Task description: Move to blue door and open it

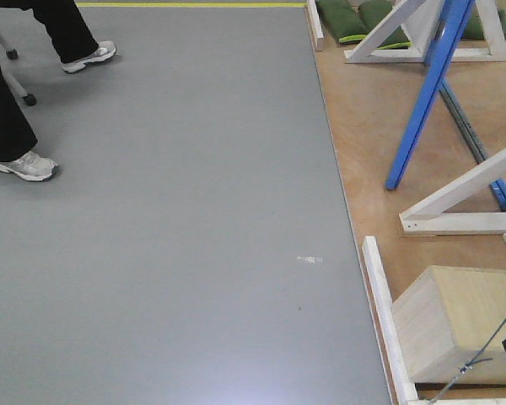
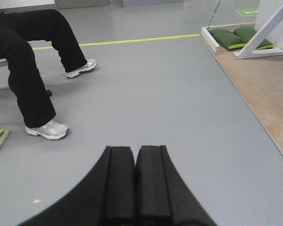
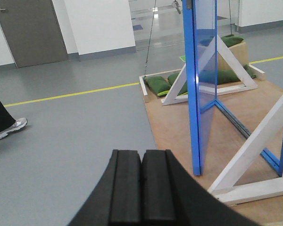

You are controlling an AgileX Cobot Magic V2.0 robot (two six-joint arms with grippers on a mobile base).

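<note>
The blue door (image 3: 205, 94) stands upright on the plywood platform (image 3: 174, 127), seen nearly edge-on, ahead and to the right of the right gripper (image 3: 141, 188). That gripper's black pads are pressed together on nothing. The left gripper (image 2: 136, 188) is likewise closed and empty, over gray floor (image 2: 155, 94), near a seated person's sneakers (image 2: 47, 129).

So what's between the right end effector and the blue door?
Only bare grey floor and plywood platform separate right end effector from blue door, per right wrist view.
</note>
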